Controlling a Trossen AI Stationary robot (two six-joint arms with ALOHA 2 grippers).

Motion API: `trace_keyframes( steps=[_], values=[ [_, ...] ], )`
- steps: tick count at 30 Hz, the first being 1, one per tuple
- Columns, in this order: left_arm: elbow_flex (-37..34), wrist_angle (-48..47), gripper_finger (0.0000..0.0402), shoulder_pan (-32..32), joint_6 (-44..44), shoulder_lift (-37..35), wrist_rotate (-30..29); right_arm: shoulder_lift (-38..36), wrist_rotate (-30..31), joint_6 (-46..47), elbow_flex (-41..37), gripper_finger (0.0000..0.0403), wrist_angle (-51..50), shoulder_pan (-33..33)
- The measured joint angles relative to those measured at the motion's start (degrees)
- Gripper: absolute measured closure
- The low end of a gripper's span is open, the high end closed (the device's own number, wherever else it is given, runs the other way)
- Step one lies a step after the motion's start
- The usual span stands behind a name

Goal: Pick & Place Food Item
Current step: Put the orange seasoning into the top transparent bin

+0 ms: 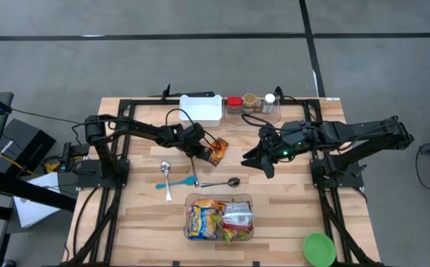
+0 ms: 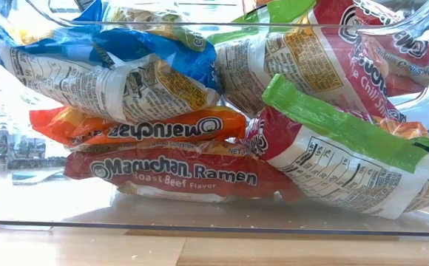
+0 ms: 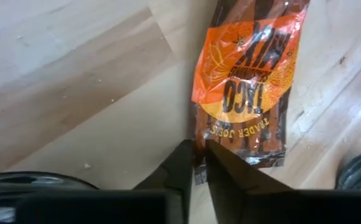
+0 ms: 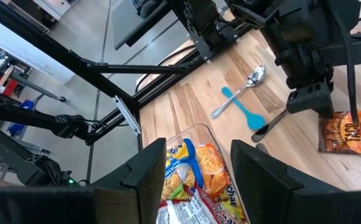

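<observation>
Lying flat, taco mix packet (image 3: 246,87), long axis running away from left end effector (image 3: 197,163)

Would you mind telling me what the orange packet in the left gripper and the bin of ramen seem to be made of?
Orange packet: probably glossy plastic film, since it crinkles and catches glare; the left gripper pinches its edge. Bin: clear rigid plastic, apparently, since the ramen packs show through its wall.
</observation>
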Motion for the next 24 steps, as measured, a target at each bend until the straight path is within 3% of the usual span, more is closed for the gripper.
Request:
trace_keyframes(
  steps=[4, 24],
  values=[
    [0.0, 0.0, 0.0396, 0.0, 0.2, 0.0, -1.1, 0.0, 0.0, 0.0, 0.0, 0.0228, -0.1, 0.0],
    [-0.2, 10.6, 0.0401, -0.7, -1.3, -9.1, 3.9, 0.0, 0.0, -0.6, 0.0, 0.0228, -0.3, 0.0]
  ],
)
